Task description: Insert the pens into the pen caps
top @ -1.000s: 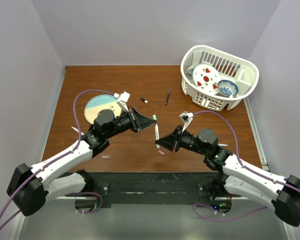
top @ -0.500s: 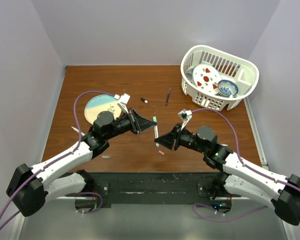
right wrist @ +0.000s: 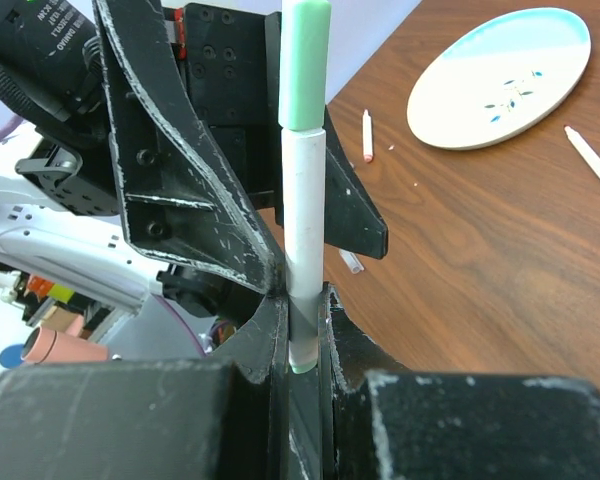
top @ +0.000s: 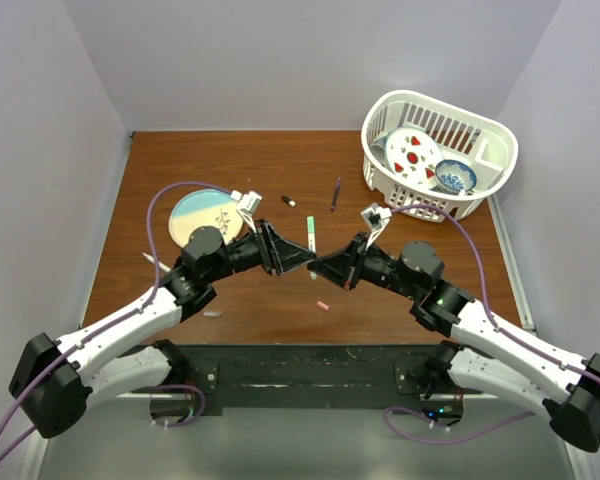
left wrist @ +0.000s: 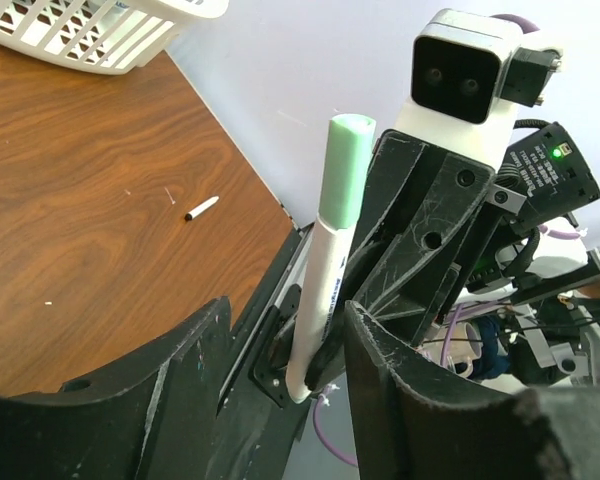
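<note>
Holding the marker pen (right wrist: pixel 303 220) level over the desk's (top: pixel 230 160) middle, my right pincer (right wrist: pixel 302 330) is clamped on its barrel, teal-green cap (left wrist: pixel 345 170) toward the back. My left pincer (left wrist: pixel 285 350) faces it, jaws apart either side of the barrel, seemingly clear of it. Both forearms angle inward, tips nearly meeting.

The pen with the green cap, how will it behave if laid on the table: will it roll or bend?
Probably it rolls: the pen looks round and smooth, with no clip visible. Likely stiff: it stays straight though the right tool grips only one end. Probably light, being slim plastic.
</note>
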Robot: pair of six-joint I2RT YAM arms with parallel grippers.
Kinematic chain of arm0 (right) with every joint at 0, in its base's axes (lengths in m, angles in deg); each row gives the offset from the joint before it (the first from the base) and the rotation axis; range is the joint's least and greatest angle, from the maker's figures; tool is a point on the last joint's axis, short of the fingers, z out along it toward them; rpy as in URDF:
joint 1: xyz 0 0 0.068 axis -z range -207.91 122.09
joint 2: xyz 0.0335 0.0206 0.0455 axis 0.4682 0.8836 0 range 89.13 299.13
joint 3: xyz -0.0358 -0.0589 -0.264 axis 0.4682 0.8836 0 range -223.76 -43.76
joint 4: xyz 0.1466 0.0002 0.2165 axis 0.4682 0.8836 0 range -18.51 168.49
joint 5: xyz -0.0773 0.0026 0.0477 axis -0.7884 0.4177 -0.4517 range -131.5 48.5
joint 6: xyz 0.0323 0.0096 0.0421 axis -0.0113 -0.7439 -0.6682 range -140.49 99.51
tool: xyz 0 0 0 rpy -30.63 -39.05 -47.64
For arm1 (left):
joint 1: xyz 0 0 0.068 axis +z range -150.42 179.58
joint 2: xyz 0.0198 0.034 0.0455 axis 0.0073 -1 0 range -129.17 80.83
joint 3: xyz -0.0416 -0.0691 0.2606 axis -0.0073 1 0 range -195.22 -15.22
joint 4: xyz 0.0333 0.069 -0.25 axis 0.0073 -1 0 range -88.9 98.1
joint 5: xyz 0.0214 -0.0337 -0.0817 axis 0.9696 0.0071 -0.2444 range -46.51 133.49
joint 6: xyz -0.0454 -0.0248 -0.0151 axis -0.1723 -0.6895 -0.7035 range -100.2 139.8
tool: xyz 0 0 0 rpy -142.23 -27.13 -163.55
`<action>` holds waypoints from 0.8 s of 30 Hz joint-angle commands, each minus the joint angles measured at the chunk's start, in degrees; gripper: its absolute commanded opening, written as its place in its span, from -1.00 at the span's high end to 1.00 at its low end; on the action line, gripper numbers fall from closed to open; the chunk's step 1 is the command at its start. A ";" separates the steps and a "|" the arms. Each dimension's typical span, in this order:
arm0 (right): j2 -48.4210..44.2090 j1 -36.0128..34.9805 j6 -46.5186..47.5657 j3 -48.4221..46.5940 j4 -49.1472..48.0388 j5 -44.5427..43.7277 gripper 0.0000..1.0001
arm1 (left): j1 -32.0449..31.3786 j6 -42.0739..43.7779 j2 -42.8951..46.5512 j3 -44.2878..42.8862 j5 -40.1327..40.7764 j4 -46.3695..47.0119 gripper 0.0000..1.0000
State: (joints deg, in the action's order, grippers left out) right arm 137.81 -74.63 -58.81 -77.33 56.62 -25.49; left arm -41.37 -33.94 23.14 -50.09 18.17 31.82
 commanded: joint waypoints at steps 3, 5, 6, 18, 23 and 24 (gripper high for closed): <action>-0.08 0.14 1.68 -1.60 -1.04 2.44 1.00 | -0.10 2.23 1.97 -0.90 -1.22 2.64 -0.08; -0.08 0.05 1.94 -1.51 -0.77 3.41 1.00 | -0.10 2.67 2.23 -1.60 -1.22 2.38 -0.07; 0.09 0.05 1.94 -1.51 -0.86 3.67 1.00 | -0.18 2.84 2.23 -1.78 -1.13 2.46 -0.06; 2.64 -0.39 0.53 -1.33 -4.11 9.83 1.00 | -0.18 3.02 -0.40 -2.57 -5.88 6.50 0.77; 3.26 -0.57 0.27 -0.81 -5.16 9.48 0.48 | -0.10 2.32 0.12 -2.13 -6.50 6.33 1.00; 3.52 -0.65 0.10 -0.80 -5.60 9.83 0.39 | -0.18 2.23 0.56 -1.96 -6.32 6.77 1.00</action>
State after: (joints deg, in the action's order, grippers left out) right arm 140.52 -74.74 -58.55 -77.35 55.90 -17.93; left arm -41.26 -31.57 22.88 -50.48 14.67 34.27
